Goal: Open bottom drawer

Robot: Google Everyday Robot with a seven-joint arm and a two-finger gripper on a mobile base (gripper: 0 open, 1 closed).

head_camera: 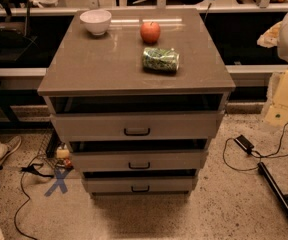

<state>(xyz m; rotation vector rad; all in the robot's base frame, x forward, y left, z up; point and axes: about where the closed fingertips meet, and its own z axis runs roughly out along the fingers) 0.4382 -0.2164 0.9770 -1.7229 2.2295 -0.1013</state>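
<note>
The grey cabinet (pixel 109 64) stands in the middle of the view with three drawers. The bottom drawer (pixel 109 185) is the lowest one, a shallow grey-beige front with a small black bar handle (pixel 140 188). Its front sits close under the middle drawer (pixel 99 161), with a dark gap above it. The top drawer (pixel 94 126) has a taller front. My gripper (pixel 284 96) shows as a pale white-yellow shape at the right edge, far right of the cabinet and well apart from the bottom drawer's handle.
On the cabinet top are a white bowl (pixel 95 21), a red apple (pixel 150 32) and a green can (pixel 160 59) on its side. On the floor are cables and a black adapter (pixel 244 143) at right, a black pole (pixel 279 194), blue tape cross (pixel 58 182) and a shoe (pixel 6 149) at left.
</note>
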